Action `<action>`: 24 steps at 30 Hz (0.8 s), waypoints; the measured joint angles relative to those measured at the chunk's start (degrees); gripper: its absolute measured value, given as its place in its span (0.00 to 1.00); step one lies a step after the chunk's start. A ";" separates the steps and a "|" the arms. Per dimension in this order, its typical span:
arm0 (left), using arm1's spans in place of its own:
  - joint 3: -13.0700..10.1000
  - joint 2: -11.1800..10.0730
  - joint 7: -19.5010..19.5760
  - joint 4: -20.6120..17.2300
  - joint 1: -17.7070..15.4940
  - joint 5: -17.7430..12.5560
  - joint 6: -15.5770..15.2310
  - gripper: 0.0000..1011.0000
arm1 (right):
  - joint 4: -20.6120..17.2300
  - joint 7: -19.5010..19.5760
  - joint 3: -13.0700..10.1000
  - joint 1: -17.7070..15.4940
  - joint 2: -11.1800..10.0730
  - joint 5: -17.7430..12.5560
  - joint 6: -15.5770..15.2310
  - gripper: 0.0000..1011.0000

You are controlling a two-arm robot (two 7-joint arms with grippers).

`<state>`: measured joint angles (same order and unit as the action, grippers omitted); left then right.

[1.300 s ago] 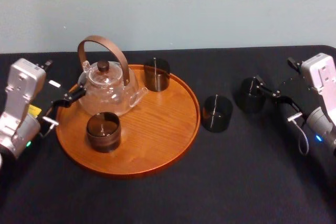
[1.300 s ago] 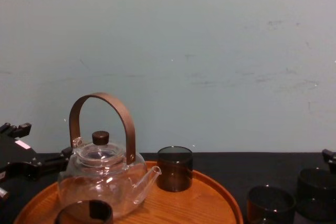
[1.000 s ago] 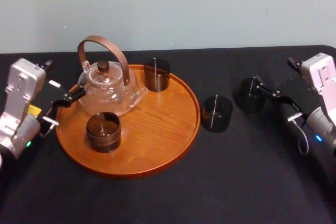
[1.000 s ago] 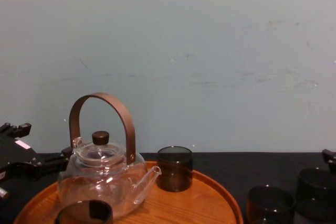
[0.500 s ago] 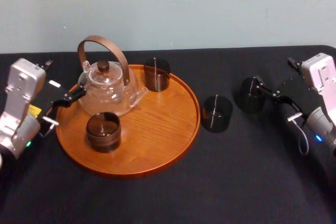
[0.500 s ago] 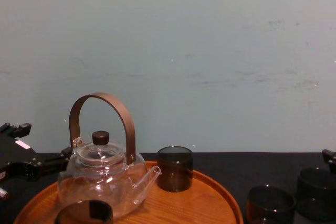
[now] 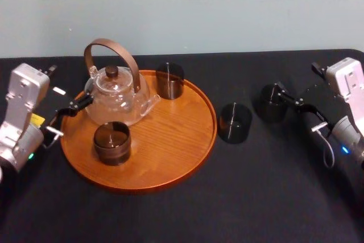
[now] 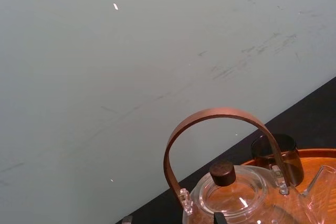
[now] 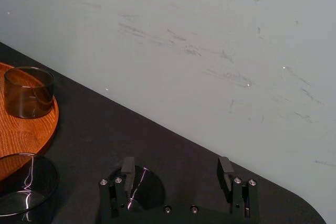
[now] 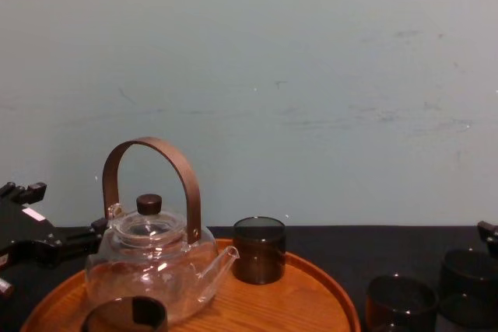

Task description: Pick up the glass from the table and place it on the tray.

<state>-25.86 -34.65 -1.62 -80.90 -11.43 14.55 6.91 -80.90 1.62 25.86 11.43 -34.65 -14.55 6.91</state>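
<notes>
Black table (image 7: pixel 170 214) against a pale wall.

Head view: tray (image 7: pixel 170 140) sits well to the left of the right gripper (image 7: pixel 296 78). It carries a teapot (image 7: pixel 116 92), a rear glass (image 7: pixel 169 80) and a front glass (image 7: pixel 112 142). Right gripper is low over the table on the right, fingers spread apart, nothing held. Glass (image 7: pixel 271 105) stands on the table, off the tray, right at that gripper's inner finger; touching or not, cannot tell. Second glass (image 7: pixel 235 122) is on the table between the glass and the tray, just beside the tray's rim. Left gripper (image 7: pixel 71 83) sits at the tray's left edge, fingers apart, empty, with the teapot just beside its inner fingertip.

Chest view: glass (image 10: pixel 467 270) at far right, just below a bit of the right gripper's finger. Second glass is next to it, on the side away from the gripper. Left gripper's finger ends close to the teapot body.

Left wrist view: teapot directly ahead of the left gripper, rear glass beyond it on the tray.

Right wrist view: right gripper (image 9: pixel 176 165) spread wide. Glass (image 9: pixel 144 187) sits ahead of it, one finger overlapping its rim, not centred between the fingers. Second glass and tray lie farther off past that finger.
</notes>
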 joint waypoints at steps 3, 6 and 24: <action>0.00 0.00 0.00 0.00 0.00 0.00 0.00 0.99 | 0.00 0.00 0.00 0.00 0.00 0.00 0.00 0.99; 0.00 0.00 0.00 0.00 0.00 0.00 0.00 0.99 | 0.00 0.00 0.00 0.00 0.00 0.00 0.00 0.99; 0.00 0.00 0.00 0.00 0.00 0.00 0.00 0.99 | -3.58 -3.63 -1.03 -2.42 -0.78 -0.80 -0.50 0.99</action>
<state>-25.86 -34.65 -1.62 -80.90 -11.43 14.55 6.91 -84.48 -2.01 24.83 9.01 -35.42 -15.35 6.40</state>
